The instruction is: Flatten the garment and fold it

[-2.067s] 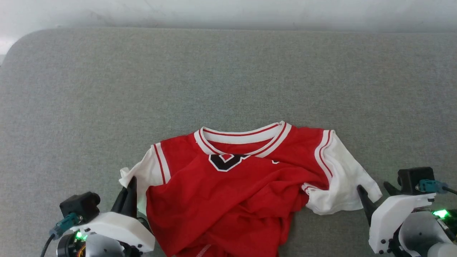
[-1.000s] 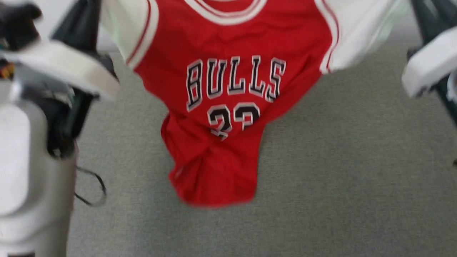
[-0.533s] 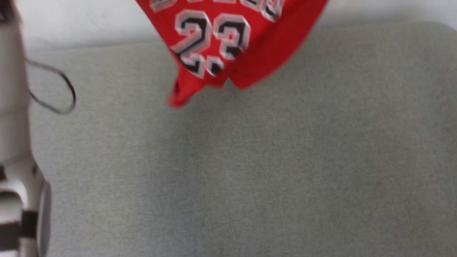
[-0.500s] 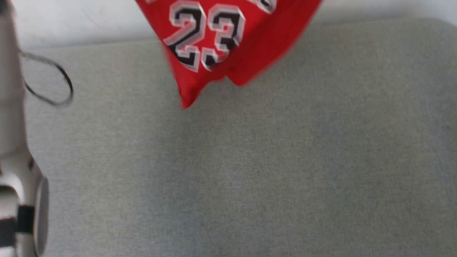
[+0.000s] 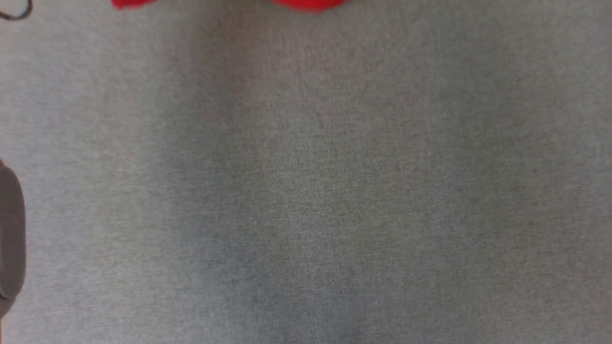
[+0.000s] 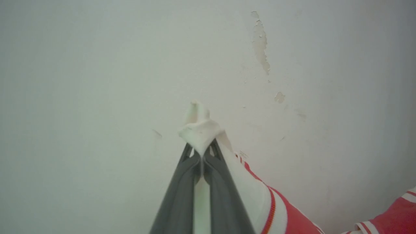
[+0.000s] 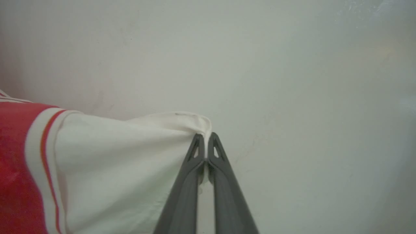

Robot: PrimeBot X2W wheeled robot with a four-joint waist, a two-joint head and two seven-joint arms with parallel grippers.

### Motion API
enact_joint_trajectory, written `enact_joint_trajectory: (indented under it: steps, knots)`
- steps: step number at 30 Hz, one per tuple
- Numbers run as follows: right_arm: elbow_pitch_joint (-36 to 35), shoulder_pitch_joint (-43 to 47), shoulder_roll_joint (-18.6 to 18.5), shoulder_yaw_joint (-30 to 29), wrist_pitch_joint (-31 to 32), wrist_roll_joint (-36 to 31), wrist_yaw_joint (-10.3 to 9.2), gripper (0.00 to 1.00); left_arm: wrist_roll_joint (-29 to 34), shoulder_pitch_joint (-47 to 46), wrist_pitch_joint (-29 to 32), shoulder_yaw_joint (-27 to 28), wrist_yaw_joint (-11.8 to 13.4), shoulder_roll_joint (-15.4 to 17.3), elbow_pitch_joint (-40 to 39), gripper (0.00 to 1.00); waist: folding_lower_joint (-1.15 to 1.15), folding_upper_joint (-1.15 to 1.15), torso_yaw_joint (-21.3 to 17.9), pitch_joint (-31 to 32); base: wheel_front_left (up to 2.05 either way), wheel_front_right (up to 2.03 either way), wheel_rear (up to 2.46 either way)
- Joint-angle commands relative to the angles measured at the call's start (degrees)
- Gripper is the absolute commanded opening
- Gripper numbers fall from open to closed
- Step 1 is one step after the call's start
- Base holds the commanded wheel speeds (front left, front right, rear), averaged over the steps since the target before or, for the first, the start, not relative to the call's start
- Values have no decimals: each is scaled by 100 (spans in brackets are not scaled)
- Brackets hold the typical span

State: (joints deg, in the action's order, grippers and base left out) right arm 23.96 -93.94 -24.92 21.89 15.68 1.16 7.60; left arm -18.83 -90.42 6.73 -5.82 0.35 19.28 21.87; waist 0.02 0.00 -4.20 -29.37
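Observation:
The garment is a red jersey with white sleeves and red-and-white trim. In the left wrist view my left gripper (image 6: pixel 201 152) is shut on a bunched tip of one white sleeve (image 6: pixel 200 130), with red cloth (image 6: pixel 292 224) trailing down to the right. In the right wrist view my right gripper (image 7: pixel 204 143) is shut on the edge of the other white sleeve (image 7: pixel 130 162), whose red body (image 7: pixel 16 169) spreads to the left. In the head view, slivers of the garment's red hem (image 5: pixel 308 4) hang at the top edge above the grey surface.
The grey fabric surface (image 5: pixel 315 191) spans the head view. A dark rounded part of my body (image 5: pixel 10 239) sits at the left edge. A bit of black cable (image 5: pixel 16 12) shows at the top left. A pale wall with chipped paint (image 6: pixel 260 48) stands beyond both grippers.
The garment has gone from hanging in the upper head view, numbers showing, to red slivers at the top edge. The whole head picture has shifted, so the camera has moved.

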Motion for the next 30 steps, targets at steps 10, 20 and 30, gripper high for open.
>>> enact_joint_trajectory:
  steps: [10, 20, 30]
  knots:
    - [-146, -369, -236, -95, -397, -405, -11, 0, -396, -578, -879, 349, -188, -64, 168, 0, -2, 0, -97, -1320, 0, 0, 0]
    - [-801, 171, -412, -14, -816, -314, -11, 0, -1044, 104, -1270, 636, -559, -40, -388, 0, -2, 0, 25, -1675, 0, 0, 0]
    - [-2180, 2363, -373, -398, -856, 353, -11, 0, -1527, 2391, -1103, 656, -698, 114, -1868, 0, -2, 0, 29, -984, 0, 0, 0]
